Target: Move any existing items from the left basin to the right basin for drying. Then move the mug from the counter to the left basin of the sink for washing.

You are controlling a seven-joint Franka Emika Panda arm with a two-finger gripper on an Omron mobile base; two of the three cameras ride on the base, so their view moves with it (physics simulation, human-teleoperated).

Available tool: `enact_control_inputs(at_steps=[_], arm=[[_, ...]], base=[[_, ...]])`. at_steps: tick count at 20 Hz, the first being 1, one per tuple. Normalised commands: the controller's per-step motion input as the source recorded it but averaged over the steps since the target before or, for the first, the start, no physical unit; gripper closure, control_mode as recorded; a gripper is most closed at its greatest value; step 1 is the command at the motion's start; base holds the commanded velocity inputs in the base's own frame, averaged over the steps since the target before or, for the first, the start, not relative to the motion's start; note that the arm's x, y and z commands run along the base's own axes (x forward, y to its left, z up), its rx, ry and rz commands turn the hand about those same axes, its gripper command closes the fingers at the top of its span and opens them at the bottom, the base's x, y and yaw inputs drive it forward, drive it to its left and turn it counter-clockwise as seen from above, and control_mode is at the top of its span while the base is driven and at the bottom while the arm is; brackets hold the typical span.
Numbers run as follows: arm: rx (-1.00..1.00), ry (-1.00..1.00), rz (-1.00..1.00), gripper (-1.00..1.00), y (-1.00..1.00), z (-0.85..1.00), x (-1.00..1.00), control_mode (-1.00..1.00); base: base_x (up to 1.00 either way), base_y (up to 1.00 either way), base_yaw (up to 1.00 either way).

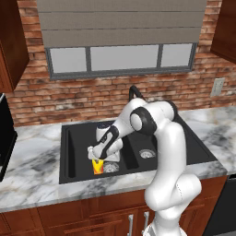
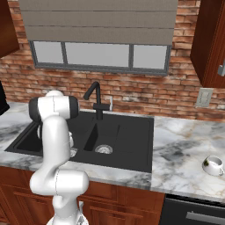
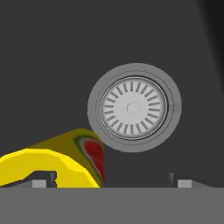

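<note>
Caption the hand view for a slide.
Open gripper low in the left basin, the yellow cup by one fingertip, beside the silver drain.

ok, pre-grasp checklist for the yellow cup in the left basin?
1. Jaws open: ok. The gripper has its fingertips spread wide in the hand view.
2. Gripper over the left basin: ok, hand is low over its drain.
3. Yellow cup between the fingertips: not ok. It lies at the left fingertip, off centre, with the gap mostly bare.
4. Cup upright: cannot tell. The left base view suggests upright, the hand view suggests on its side.
5. Right basin free to receive it: ok, just its drain shows.
6. Mug on the counter: ok, untouched, right of the sink.
</note>
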Motion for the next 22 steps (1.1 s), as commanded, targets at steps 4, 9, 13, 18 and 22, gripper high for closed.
enact_control_inputs(at_steps=[4,9,13,18,22], arm=[[0.00,0.00,0.00,-1.00,0.00,-0.16,0.00,-1.00],[0.00,0.00,0.00,1.00,0.00,-0.18,0.00,-1.00],[0.00,0.05,0.00,1.00,0.00,-0.10,0.00,-1.00],[0.00,-0.02,0.00,1.00,0.00,-0.01,-0.05,-1.00],[0.00,-0.11,0.00,1.00,0.00,0.01,-0.27,-1.00]], base=[[0.00,0.00,0.00],[0.00,0.00,0.00],[0.00,0.00,0.00],[0.00,0.00,0.00],[0.00,0.00,0.00]])
